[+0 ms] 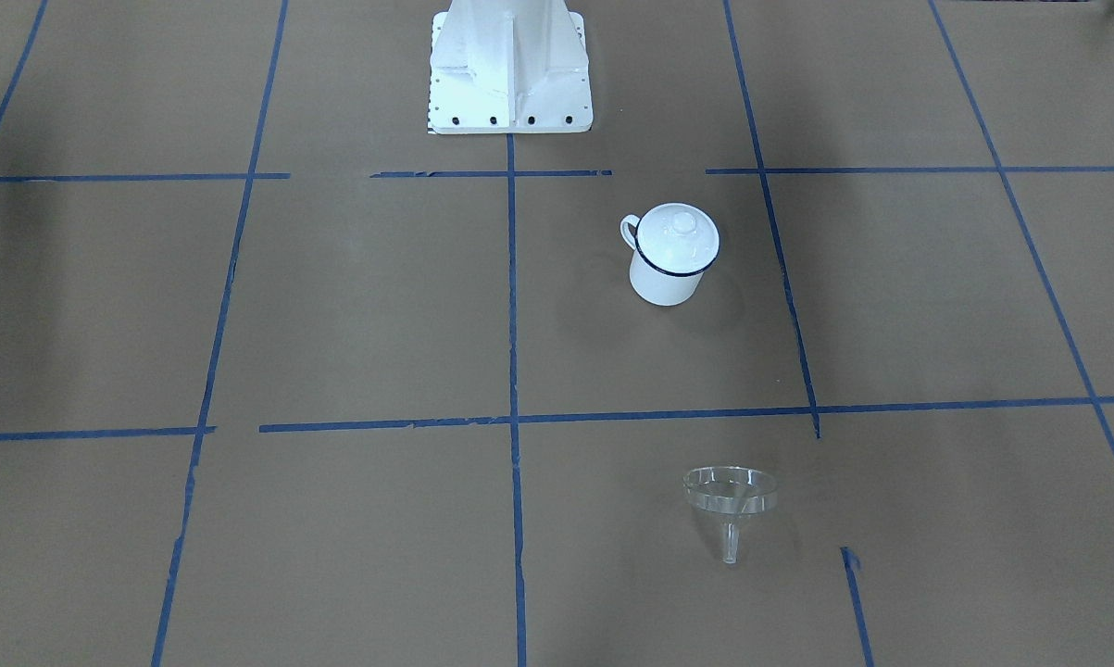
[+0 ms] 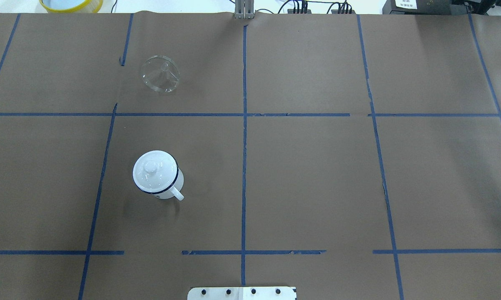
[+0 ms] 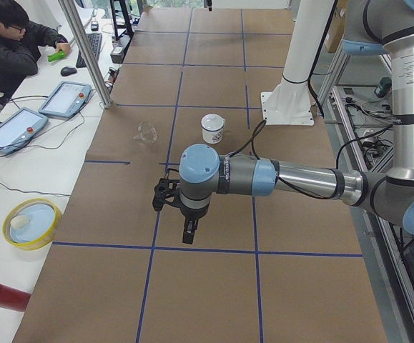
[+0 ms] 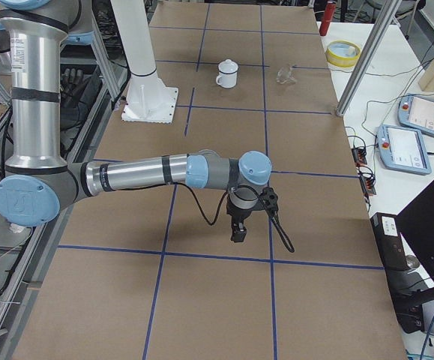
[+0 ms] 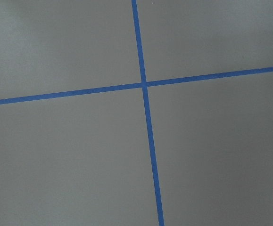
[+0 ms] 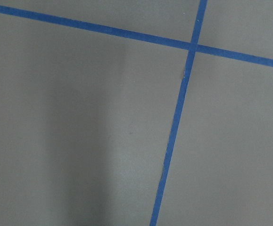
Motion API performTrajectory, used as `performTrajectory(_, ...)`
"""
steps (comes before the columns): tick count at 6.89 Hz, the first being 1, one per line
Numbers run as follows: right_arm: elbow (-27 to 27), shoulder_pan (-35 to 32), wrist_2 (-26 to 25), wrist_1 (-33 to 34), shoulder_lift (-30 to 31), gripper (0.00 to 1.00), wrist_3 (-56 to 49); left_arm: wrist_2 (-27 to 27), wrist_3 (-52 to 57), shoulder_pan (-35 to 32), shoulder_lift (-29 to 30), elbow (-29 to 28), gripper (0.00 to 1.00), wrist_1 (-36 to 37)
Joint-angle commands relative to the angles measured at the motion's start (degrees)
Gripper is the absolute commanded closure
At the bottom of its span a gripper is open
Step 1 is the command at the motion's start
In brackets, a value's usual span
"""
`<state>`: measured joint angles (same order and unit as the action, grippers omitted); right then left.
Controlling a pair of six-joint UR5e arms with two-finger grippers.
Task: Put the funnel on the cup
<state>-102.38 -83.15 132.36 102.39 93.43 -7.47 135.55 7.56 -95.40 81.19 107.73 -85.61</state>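
The cup (image 1: pixel 665 283) is a white enamel mug with a dark blue rim, standing upright on the brown paper, with a round white lid with a knob (image 1: pixel 679 232) on top. It also shows in the overhead view (image 2: pixel 172 188). The clear funnel (image 1: pixel 731 496) lies on its side, apart from the cup and farther from the robot, also in the overhead view (image 2: pixel 160 75). My left gripper (image 3: pixel 187 232) and right gripper (image 4: pixel 237 232) hang over the table's two ends, far from both. I cannot tell whether they are open or shut.
The robot's white base (image 1: pixel 510 65) stands at the table's near-robot edge. Blue tape lines grid the paper. Off the table's far side are a yellow bowl (image 3: pixel 31 223), a red cylinder (image 3: pixel 3 296), tablets (image 3: pixel 13 128) and an operator (image 3: pixel 10 43).
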Motion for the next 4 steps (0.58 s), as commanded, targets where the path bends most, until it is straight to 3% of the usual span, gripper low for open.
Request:
performTrajectory(1, -0.01, 0.00, 0.00, 0.00, 0.00, 0.00, 0.00, 0.15, -0.35, 0.21, 0.98, 0.72, 0.00, -0.44)
performTrajectory(4, -0.01, 0.00, 0.00, 0.09, 0.00, 0.00, 0.00, -0.12, -1.83, 0.12, 8.88, -0.93, 0.00, -13.22)
